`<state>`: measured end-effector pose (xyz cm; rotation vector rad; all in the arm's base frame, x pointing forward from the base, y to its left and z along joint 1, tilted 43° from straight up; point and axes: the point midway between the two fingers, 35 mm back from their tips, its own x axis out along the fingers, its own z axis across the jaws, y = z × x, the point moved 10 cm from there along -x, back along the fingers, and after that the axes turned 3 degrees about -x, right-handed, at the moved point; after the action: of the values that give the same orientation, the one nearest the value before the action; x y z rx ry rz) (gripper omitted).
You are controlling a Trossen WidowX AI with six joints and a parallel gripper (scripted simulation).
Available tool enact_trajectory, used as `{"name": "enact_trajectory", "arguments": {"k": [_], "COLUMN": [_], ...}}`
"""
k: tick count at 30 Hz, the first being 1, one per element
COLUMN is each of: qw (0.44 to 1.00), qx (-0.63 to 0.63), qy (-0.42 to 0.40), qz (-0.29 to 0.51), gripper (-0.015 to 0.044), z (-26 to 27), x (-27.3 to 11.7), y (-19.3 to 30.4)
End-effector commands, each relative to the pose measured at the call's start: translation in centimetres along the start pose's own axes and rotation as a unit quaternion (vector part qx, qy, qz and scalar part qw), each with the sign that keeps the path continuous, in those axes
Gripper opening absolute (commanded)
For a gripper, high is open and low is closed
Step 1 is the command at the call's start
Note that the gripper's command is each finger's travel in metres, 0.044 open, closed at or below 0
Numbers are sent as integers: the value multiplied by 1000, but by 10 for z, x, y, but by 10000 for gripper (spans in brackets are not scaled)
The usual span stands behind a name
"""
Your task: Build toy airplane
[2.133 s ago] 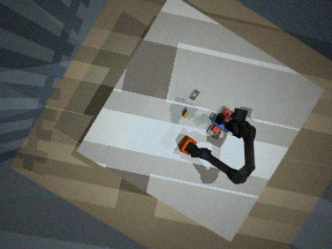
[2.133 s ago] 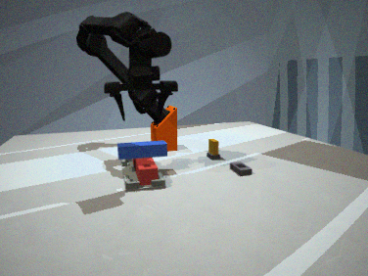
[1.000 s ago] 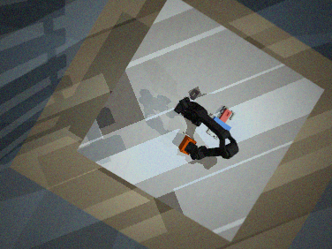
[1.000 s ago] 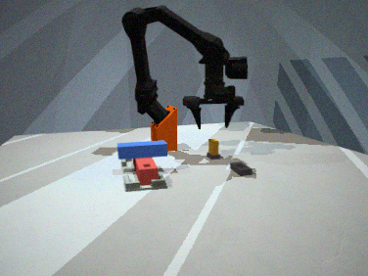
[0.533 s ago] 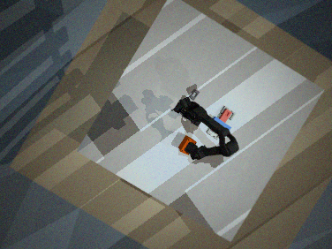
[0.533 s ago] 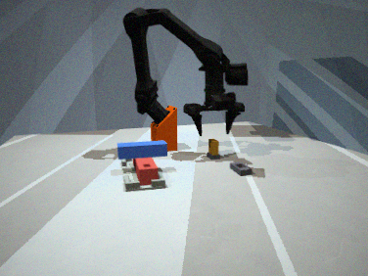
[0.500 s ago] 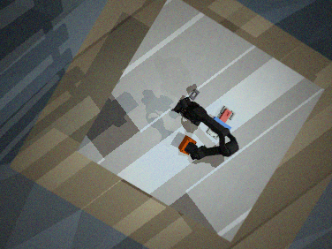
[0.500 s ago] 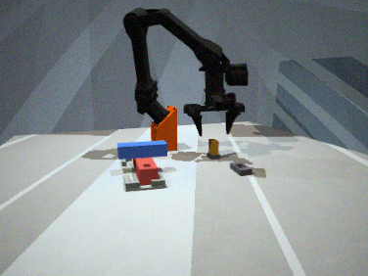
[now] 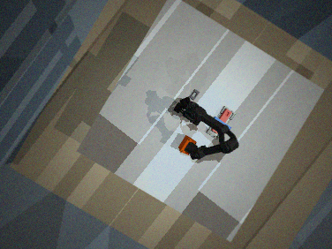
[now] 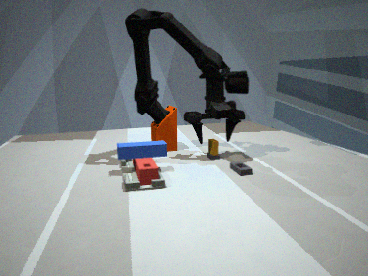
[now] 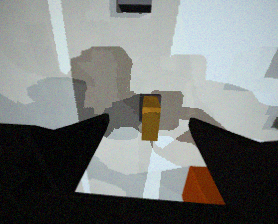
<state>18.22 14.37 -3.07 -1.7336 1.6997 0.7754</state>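
The red fuselage (image 10: pixel 146 168) (image 9: pixel 225 114) lies in the grey jig cradle (image 10: pixel 131 180). The blue wing (image 10: pixel 142 149) lies across the top of the fuselage near its middle. The yellow tail fin (image 10: pixel 213 146) (image 11: pixel 150 118) stands upright on a small dark stand on the table. My gripper (image 10: pixel 213 127) (image 11: pixel 148 119) (image 9: pixel 177 108) is open and empty. It hangs just above the fin, with one finger on each side of it in the wrist view. The arm hides the fin in the overhead view.
The arm's orange base (image 10: pixel 164 129) (image 9: pixel 186 143) (image 11: pixel 200 186) stands behind the jig. A small dark grey block (image 10: pixel 241 168) (image 9: pixel 196 91) (image 11: pixel 134 5) lies on the table a little way from the fin.
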Motion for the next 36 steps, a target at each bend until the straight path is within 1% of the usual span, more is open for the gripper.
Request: {"name": "enact_trajectory", "arguments": {"k": [1, 15, 30, 36], "qw": [1000, 1000, 1000, 1000], "qx": [-5, -5, -5, -5], "qy": [5, 6, 6, 6], "qz": [2, 2, 2, 2], "gripper": [440, 440, 46, 6], "z": [0, -1, -1, -1], "x": [9, 29, 29, 29], "y": [2, 3, 3, 3]}}
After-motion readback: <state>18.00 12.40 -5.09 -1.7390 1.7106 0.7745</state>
